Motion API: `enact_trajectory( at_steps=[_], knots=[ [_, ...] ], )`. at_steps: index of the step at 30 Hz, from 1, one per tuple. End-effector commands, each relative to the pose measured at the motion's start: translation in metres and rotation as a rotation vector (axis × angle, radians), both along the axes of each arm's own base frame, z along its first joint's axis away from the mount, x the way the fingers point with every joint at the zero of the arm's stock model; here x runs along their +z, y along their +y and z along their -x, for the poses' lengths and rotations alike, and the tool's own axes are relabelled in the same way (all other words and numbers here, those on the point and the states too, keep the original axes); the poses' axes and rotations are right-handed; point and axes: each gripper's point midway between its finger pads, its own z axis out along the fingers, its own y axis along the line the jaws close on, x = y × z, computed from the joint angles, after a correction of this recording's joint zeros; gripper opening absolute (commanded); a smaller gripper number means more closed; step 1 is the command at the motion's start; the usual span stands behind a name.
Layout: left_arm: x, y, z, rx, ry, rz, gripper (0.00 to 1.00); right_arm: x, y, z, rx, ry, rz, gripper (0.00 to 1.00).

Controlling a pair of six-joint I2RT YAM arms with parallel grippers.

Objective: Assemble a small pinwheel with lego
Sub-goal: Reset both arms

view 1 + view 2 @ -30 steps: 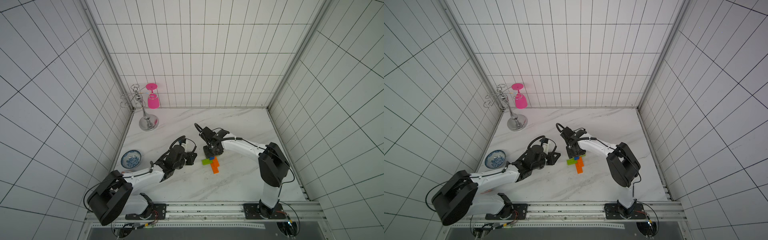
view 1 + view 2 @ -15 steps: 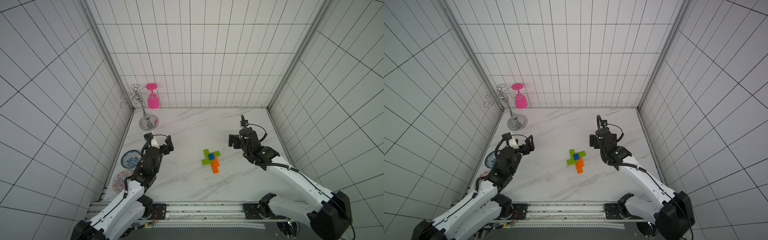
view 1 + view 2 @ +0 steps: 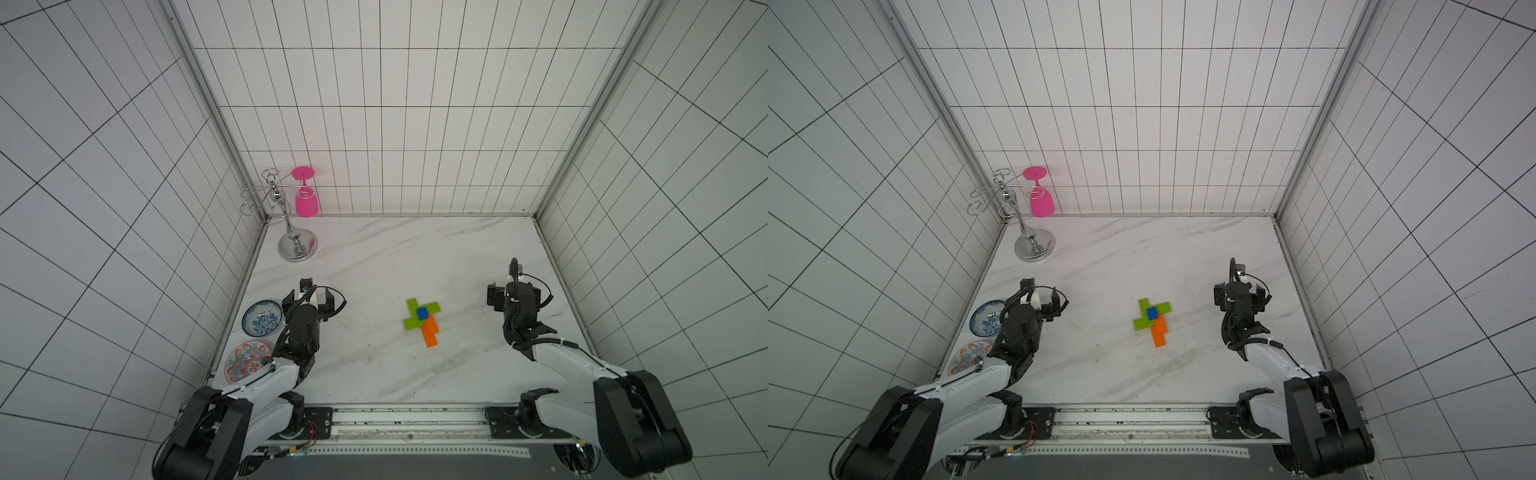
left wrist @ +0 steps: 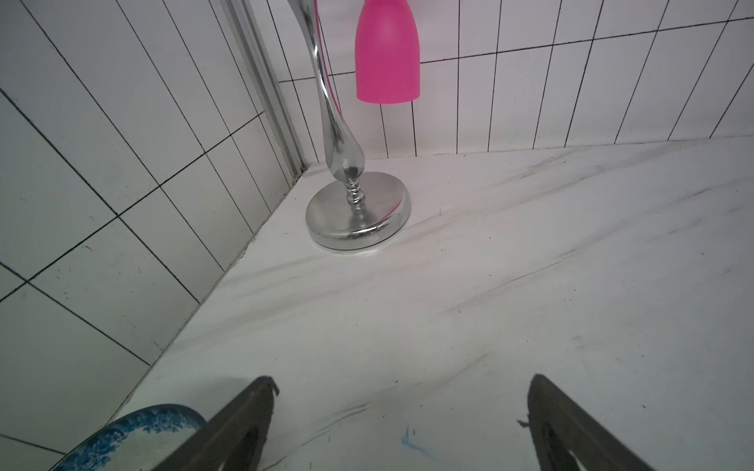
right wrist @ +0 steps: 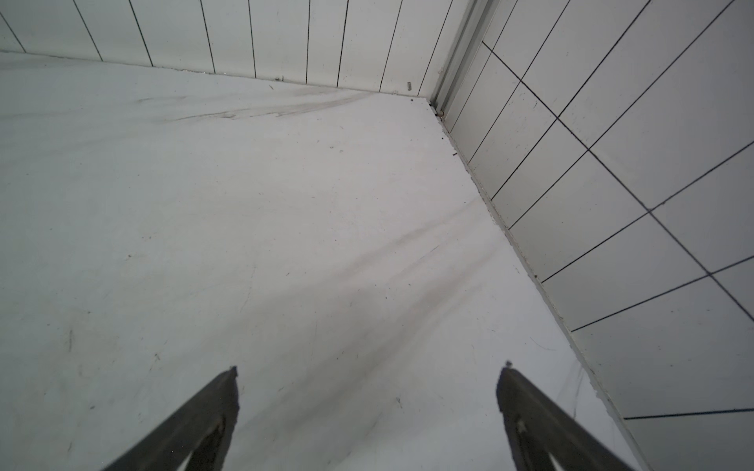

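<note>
The pinwheel [image 3: 422,318] [image 3: 1153,316] lies flat on the marble table in both top views, near the middle. It is joined lego: lime-green crossed blades, a blue square centre [image 3: 422,313] and an orange stepped stem [image 3: 430,332] pointing toward the front. Nothing touches it. My left gripper [image 3: 309,298] [image 4: 402,387] hovers well to its left, open and empty. Well to the right of the pinwheel, my right gripper [image 3: 514,294] [image 5: 369,373] is also open and empty. Neither wrist view shows the pinwheel.
A chrome glass stand [image 3: 296,247] [image 4: 358,214] holds an upside-down pink glass [image 3: 306,203] [image 4: 386,53] in the back left corner. Two patterned plates, blue [image 3: 262,317] [image 4: 134,432] and orange [image 3: 247,360], lie along the left wall beside my left arm. Tiled walls enclose the table.
Both grippers opened and let go of the pinwheel, then drew back to the left and right sides. The pinwheel stays on the table where it was.
</note>
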Motion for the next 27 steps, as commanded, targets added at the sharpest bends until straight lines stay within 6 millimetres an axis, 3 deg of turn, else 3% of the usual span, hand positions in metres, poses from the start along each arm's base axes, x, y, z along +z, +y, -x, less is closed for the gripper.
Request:
enact_trajectory(
  at_steps=[1, 4, 9, 11, 13, 16, 19, 27],
  knots=[
    [0.034, -0.006, -0.019, -0.085, -0.152, -0.013, 0.97, 0.016, 0.005, -0.018, 0.068, -0.143, -0.021, 0.99],
    [0.037, -0.013, -0.033, -0.143, -0.189, -0.001, 0.98, 0.015, -0.004, -0.024, 0.071, -0.225, -0.117, 0.99],
    [0.01, -0.021, -0.058, -0.201, -0.163, 0.022, 0.97, -0.009, -0.014, -0.04, 0.052, -0.217, -0.165, 0.99],
    [0.008, -0.004, -0.065, -0.108, -0.166, 0.051, 0.97, -0.016, -0.016, -0.043, 0.033, -0.129, -0.182, 0.98],
    [-0.005, 0.016, -0.08, 0.024, -0.026, 0.087, 0.97, -0.016, -0.019, -0.052, 0.02, -0.13, -0.173, 0.99],
    [0.006, 0.019, -0.07, 0.036, -0.15, 0.067, 0.98, -0.016, -0.019, -0.049, 0.017, -0.118, -0.172, 0.98],
    [-0.003, 0.022, -0.074, 0.068, -0.055, 0.081, 0.98, -0.017, -0.018, -0.049, 0.019, -0.116, -0.168, 0.99],
    [-0.001, 0.018, -0.077, 0.029, -0.073, 0.079, 0.98, -0.016, -0.018, -0.049, 0.019, -0.12, -0.167, 0.99]
  ],
)
